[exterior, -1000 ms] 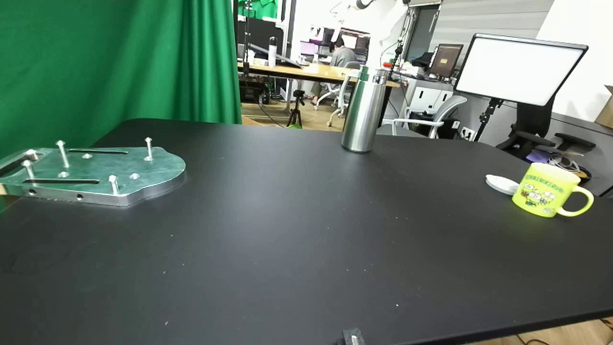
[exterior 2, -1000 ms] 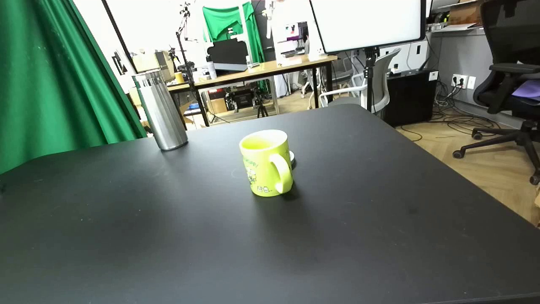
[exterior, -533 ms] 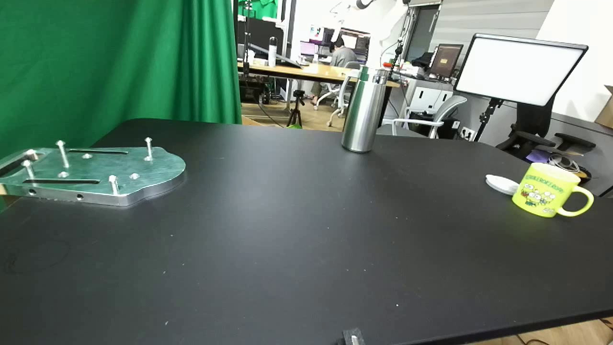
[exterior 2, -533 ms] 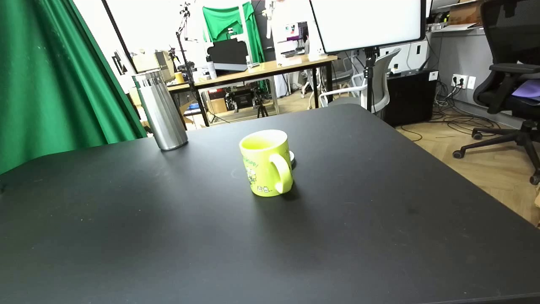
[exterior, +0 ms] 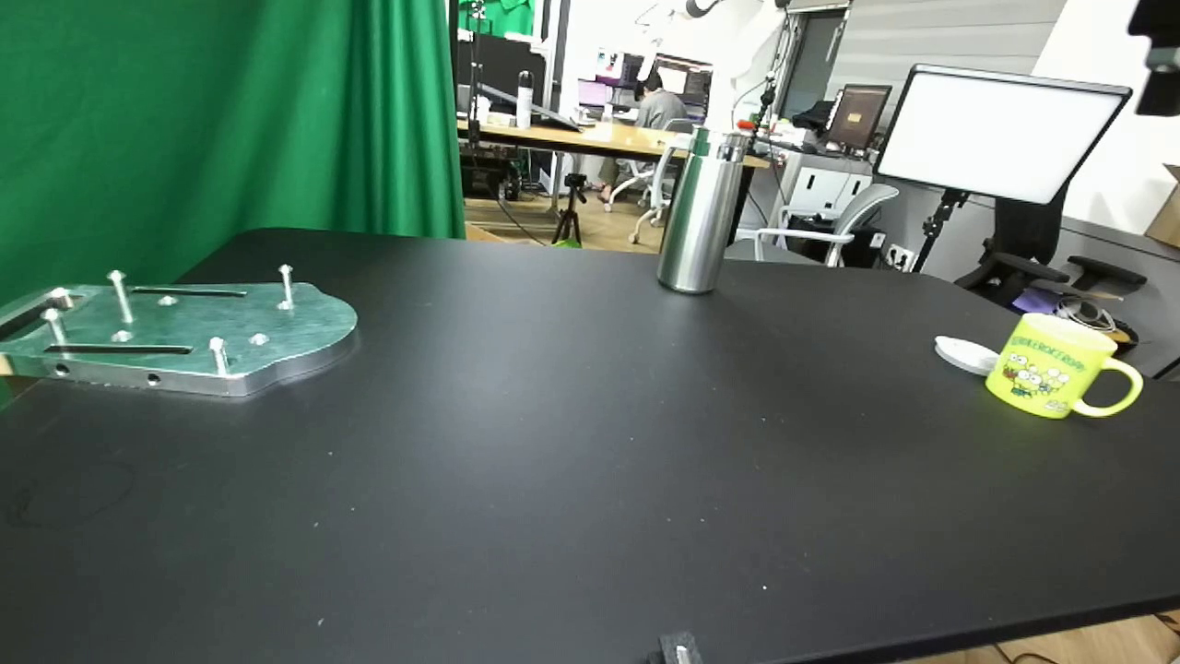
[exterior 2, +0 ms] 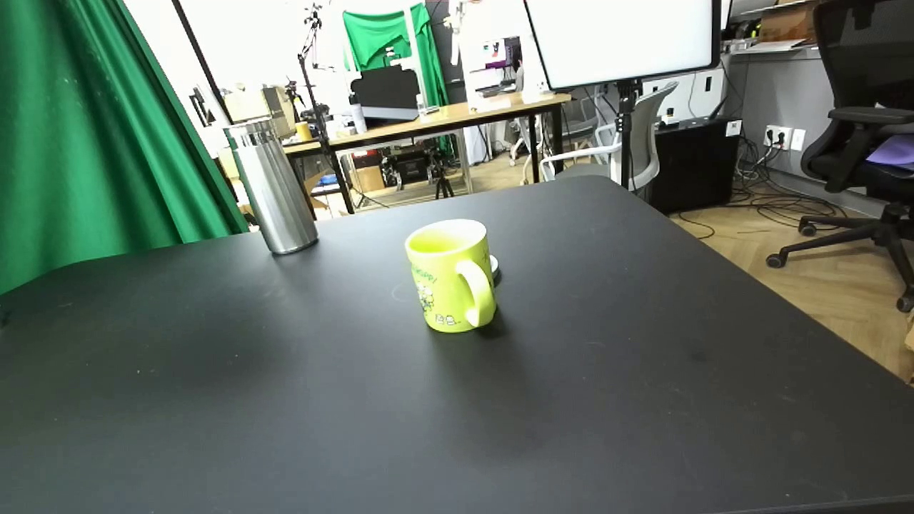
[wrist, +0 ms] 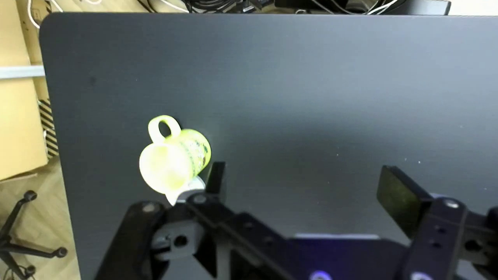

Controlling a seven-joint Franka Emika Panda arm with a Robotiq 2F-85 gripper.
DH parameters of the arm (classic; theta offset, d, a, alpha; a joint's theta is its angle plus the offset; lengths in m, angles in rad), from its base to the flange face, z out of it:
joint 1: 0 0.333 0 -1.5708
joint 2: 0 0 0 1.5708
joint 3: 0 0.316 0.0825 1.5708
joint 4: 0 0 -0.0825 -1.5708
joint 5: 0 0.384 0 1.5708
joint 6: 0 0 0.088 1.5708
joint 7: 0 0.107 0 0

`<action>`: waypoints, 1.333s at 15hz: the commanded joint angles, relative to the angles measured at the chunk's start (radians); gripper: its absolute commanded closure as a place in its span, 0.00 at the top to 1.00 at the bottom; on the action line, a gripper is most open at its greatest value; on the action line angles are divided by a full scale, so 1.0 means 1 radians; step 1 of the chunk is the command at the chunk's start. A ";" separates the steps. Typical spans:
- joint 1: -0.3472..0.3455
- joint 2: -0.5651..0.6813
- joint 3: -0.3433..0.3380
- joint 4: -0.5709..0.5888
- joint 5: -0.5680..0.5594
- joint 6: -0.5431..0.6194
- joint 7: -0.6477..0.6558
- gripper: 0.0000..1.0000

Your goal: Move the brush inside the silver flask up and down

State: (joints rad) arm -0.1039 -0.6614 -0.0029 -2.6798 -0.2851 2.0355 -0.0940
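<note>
The silver flask stands upright on the black table in both exterior views [exterior: 702,221] [exterior 2: 275,189]. It is out of the wrist view. No brush shows in any view, and the inside of the flask is hidden. My gripper [wrist: 303,171] is open and empty in the wrist view, with its fingers [wrist: 402,198] wide apart above the table. A dark part of the gripper [exterior: 1160,83] shows at the top right edge of an exterior view, high above the table and far from the flask.
A yellow-green mug [exterior: 1051,366] stands near the table's edge, also in the wrist view [wrist: 198,151]. A white disc [exterior: 966,354] lies beside it. A metal plate with upright bolts [exterior: 194,332] is at the table's left in an exterior view. A green curtain [exterior 2: 107,157] hangs behind.
A dark part of my gripper has come into view at the top right edge of an exterior view. The flask, mug and white disc have not moved.
</note>
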 commanded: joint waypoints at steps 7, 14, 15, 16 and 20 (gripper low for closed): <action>0.104 0.551 -0.012 0.567 -0.012 0.017 -0.345 1.00; 0.112 0.657 0.003 0.705 0.031 -0.010 -0.418 1.00; 0.111 0.665 0.003 0.713 0.031 -0.012 -0.419 1.00; 0.111 0.667 0.003 0.715 0.031 -0.013 -0.420 1.00; 0.111 0.667 0.003 0.717 0.031 -0.014 -0.421 1.00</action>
State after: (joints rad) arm 0.0095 0.0051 -0.0023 -1.9648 -0.2545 2.0236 -0.5149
